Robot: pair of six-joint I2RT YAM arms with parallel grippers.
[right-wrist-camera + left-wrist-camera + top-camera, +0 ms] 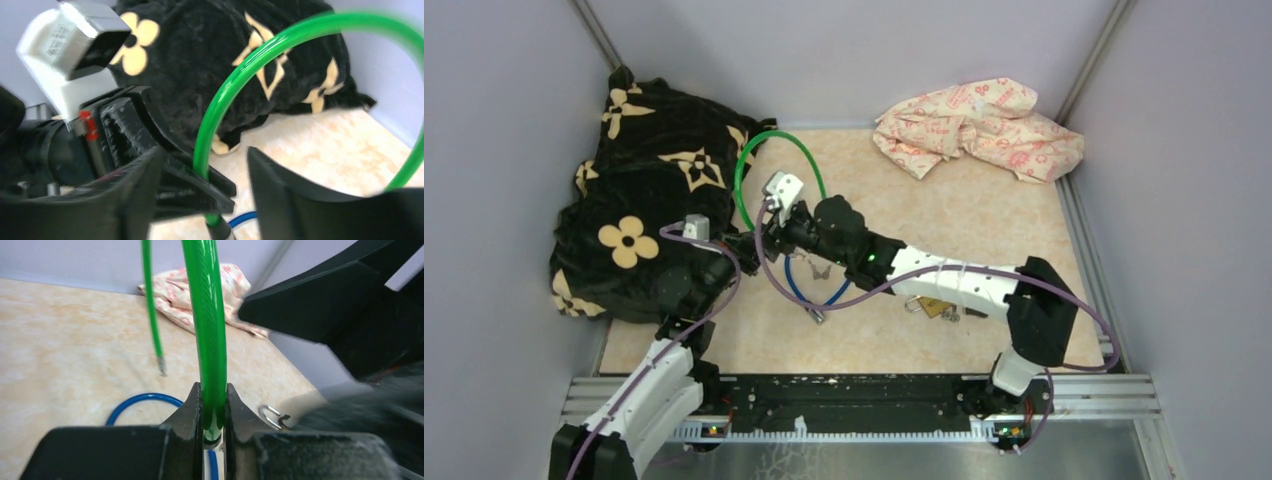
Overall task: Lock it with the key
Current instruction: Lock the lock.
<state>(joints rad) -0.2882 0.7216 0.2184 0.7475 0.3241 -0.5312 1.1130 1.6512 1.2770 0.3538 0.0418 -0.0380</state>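
My left gripper [214, 388] is clamped on the green cable [207, 315], pinching it close to one metal-tipped end. The loop arches up over the tan table [984, 230] towards the black flowered blanket [654, 190]. My right gripper [205, 155] stands open, fingers apart with the same cable between them, crowded right against the left fingers. The blue cable [812, 292] lies on the table beneath both grippers. A brassy padlock [931, 305] sits half hidden under my right forearm, and I cannot make out a key from here. My worry is the crowding: the two grippers are almost touching, so any closing or twisting on the right could strike the left fingers or lever the cable out of their pinch. The cable looks smooth and springy. If the pinch slips, I judge the loop would whip away and the loose tip [161, 365] would swing out of reach. The raised loop could also snag on the blanket and drag it.
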